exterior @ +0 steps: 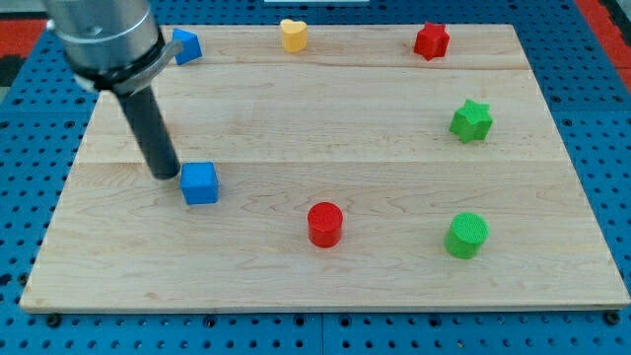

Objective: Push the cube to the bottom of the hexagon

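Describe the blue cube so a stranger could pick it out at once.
Start at the wooden board and go to its left half, where my tip touches down. The blue cube sits just right of the tip. The other blue block lies far off at the board's top-left corner.

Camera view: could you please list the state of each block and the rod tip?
my tip: on the board, just left of the blue cube
blue cube: upright
blue block: partly hidden by the arm
yellow heart: untouched
red star: untouched
green star: untouched
red cylinder: upright
green cylinder: upright
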